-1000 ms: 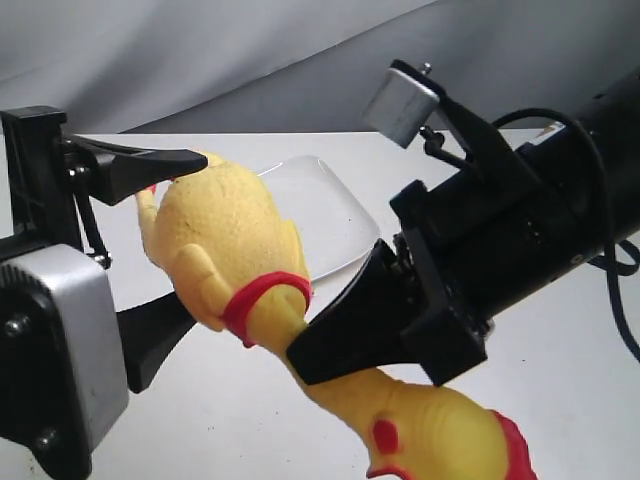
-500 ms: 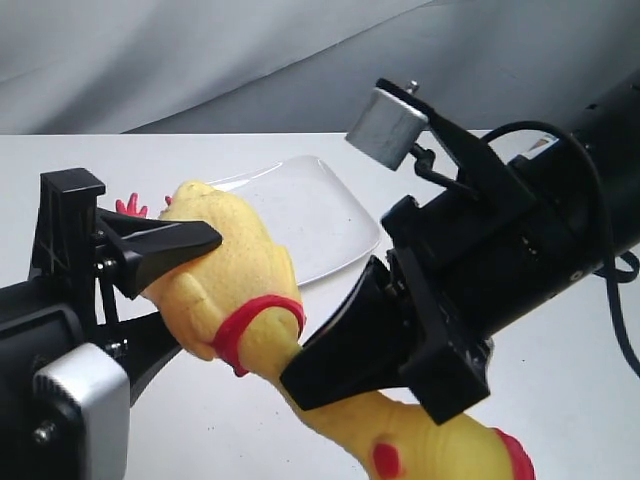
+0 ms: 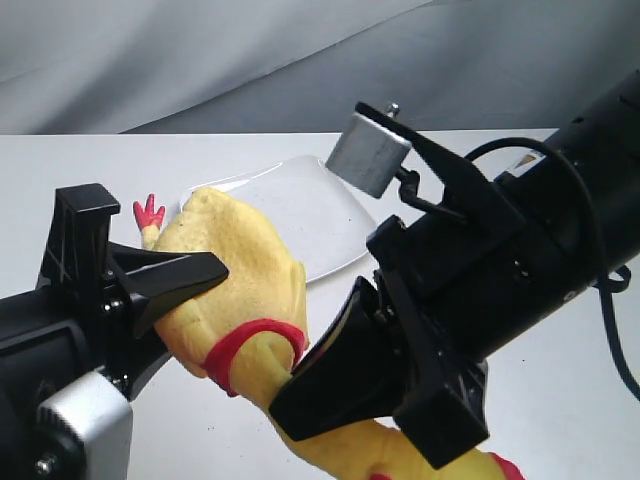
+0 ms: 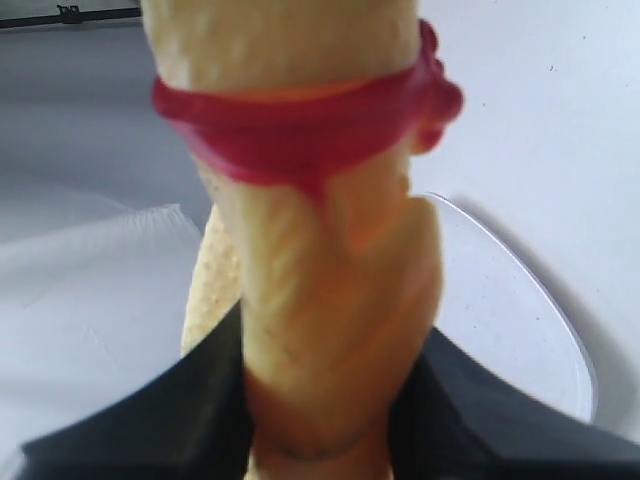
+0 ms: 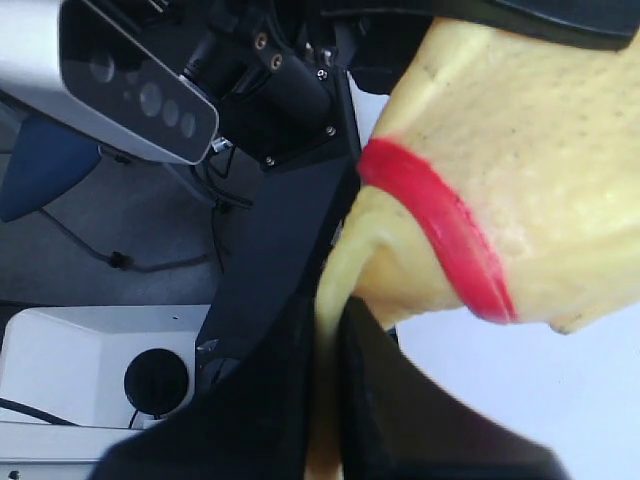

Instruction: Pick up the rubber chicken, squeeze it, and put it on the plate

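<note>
The yellow rubber chicken [image 3: 240, 270] hangs in the air between both arms, its red feet [image 3: 149, 212] pointing toward the plate. My left gripper [image 3: 195, 310] is shut on its bumpy body, and in the left wrist view the body [image 4: 320, 300] bulges between the two black fingers [image 4: 150, 420]. My right gripper [image 3: 295, 385] is shut on the thin neck just below the red band [image 3: 250, 340]; the right wrist view shows the neck [image 5: 328, 340] pinched flat. The head is almost out of view at the bottom. The glossy white plate [image 3: 330, 215] lies on the table behind the chicken.
A white table [image 3: 560, 400] stands against a grey backdrop [image 3: 200, 60]. The right arm's black body and its cable [image 3: 625, 300] fill the right side. In the right wrist view the left arm's camera housing [image 5: 130, 90] sits close by.
My left gripper's fingers have closed in on the chicken's body, pressing it narrower. Both arms and the chicken have shifted slightly down. The right grip on the neck is unchanged.
</note>
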